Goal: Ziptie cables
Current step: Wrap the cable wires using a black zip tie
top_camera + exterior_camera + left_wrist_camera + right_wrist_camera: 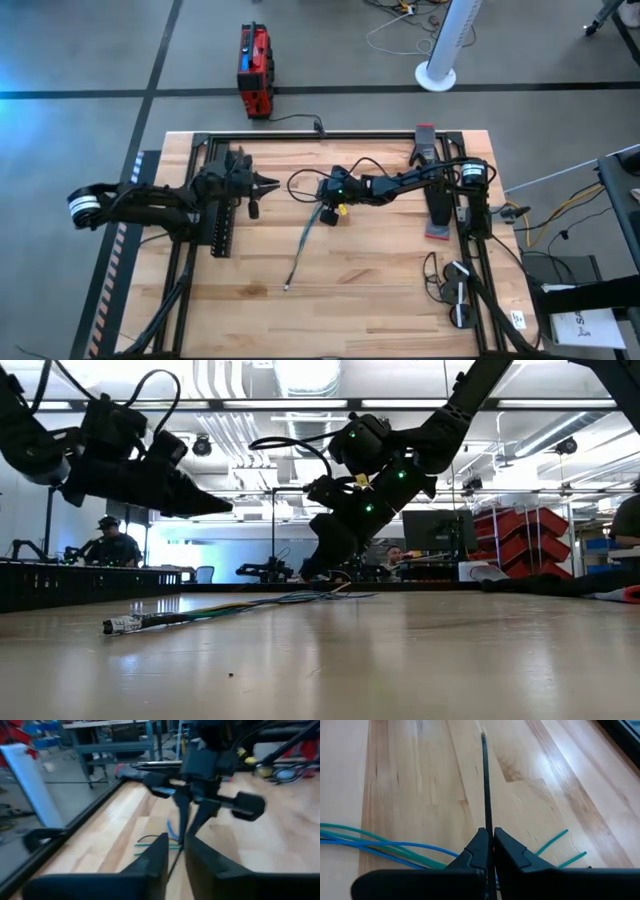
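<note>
The cables (303, 252), thin grey, green and bluish wires, lie loose on the wooden table from its middle toward the near edge. Their tagged end (122, 625) rests flat, and they also show as cables (380, 845) in the right wrist view. My right gripper (330, 195) hangs over their far end, shut on a thin black strip (485, 785) that runs out nearly straight toward the table's left. My left gripper (272, 185) hovers shut at mid height (225, 508), pointing at that strip with nothing between its fingers. My right gripper pinches the black strip (487, 831) between its two fingers, which lie along it. The fingers slant down toward the table's left. The strip runs on past the fingertips and hangs clear of the table above the cables.
Black metal frames (218, 235) stand on the table at each arm's base. A red-handled tool (436, 215) and a coiled black cord (447, 283) lie at the right. On the floor beyond are a red box (254, 70) and a white stand (437, 72). Seated people (110, 545) show far behind.
</note>
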`<action>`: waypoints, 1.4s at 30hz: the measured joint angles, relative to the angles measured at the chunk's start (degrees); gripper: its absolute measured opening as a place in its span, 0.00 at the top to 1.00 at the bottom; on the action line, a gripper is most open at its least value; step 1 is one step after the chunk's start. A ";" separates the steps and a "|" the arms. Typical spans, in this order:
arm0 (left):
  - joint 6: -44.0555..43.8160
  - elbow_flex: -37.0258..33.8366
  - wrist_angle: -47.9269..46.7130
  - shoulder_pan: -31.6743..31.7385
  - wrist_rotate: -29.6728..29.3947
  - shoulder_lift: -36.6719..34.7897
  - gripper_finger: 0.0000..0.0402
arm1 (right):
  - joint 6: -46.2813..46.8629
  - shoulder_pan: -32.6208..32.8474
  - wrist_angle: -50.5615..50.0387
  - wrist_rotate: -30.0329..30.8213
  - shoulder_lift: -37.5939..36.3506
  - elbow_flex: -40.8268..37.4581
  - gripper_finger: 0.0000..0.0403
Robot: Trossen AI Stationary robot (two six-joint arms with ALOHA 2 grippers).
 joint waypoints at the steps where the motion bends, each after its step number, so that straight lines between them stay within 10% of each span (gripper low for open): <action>1: -0.75 0.60 -0.11 -0.03 0.85 0.63 0.88 | -0.20 0.00 -0.04 0.02 0.00 0.01 0.99; 23: 1.89 21.65 0.56 -2.69 6.63 35.22 0.46 | -2.05 0.11 -0.01 -4.41 0.00 0.39 0.99; 42: 2.24 23.40 -3.92 -3.30 6.60 39.52 0.56 | -2.04 0.09 0.00 -4.37 0.00 0.33 0.99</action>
